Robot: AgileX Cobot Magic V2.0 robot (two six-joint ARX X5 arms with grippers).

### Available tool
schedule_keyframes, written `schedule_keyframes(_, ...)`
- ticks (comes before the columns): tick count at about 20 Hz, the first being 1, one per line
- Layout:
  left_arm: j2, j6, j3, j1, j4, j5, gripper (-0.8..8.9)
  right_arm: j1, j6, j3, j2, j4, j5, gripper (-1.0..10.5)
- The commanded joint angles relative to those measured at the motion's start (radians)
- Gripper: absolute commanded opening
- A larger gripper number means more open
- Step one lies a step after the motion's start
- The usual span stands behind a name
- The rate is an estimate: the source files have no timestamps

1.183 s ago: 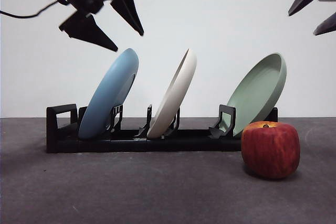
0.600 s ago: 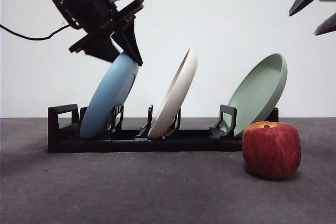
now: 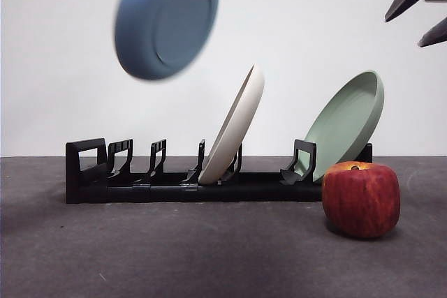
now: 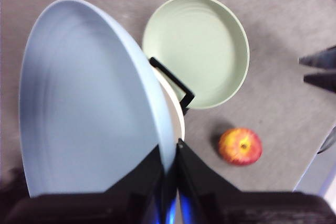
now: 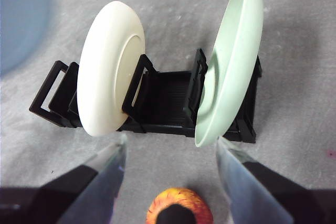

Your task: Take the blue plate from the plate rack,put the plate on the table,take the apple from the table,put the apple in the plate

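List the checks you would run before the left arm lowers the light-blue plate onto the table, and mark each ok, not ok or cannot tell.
1. Round matte light-blue plate clear of the long black plastic plate rack: ok.
2. Left gripper shut on the plate's rim: ok.
3. Cream-white plate and sage-green plate seated in the rack: ok.
4. Red apple resting on the dark grey table: ok.
5. Right gripper open above the apple: ok.

No legible text, labels, brands, numbers or signs in any view. Checked blue plate, plate rack, apple, cream plate, green plate: all surfaces plain, unmarked.
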Motion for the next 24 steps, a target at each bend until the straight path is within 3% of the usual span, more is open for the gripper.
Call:
schedule_keyframes(1, -0.059, 0.055, 0.018, -0.077, -0.080, -0.114, -0.09, 0.000, -0.009, 0.003, -0.001, 0.015, 0.004, 2.8)
schedule_keyframes(5, -0.142, 0.045, 0.018, -0.261, -0.238, -0.309, -0.09, 0.000, -0.009, 0.003, -0.001, 0.016, 0.006, 2.8)
schedule_keyframes(8, -0.181, -0.032, -0.008, -0.428, -0.249, -0.467, -0.09, 0.000, -0.009, 0.003, -0.001, 0.015, 0.044, 2.8)
schedule_keyframes(12, -0.203, -0.160, -0.134, -0.639, -0.249, -0.701, -0.09, -0.002, -0.009, 0.003, -0.001, 0.013, 0.084, 2.8)
schedule_keyframes(18, -0.212, -0.410, -0.502, -0.798, -0.238, -0.869, -0.09, -0.002, -0.009, 0.003, -0.001, -0.003, 0.082, 2.8)
schedule_keyframes(20, -0.212, -0.453, -0.652, -0.841, -0.126, -0.865, -0.09, -0.002, -0.009, 0.003, -0.002, -0.022, 0.082, 2.8)
schedule_keyframes(24, -0.198, -0.420, -0.917, -0.855, 0.242, -0.835, -0.09, -0.001, -0.009, 0.003, -0.003, -0.075, 0.081, 2.8)
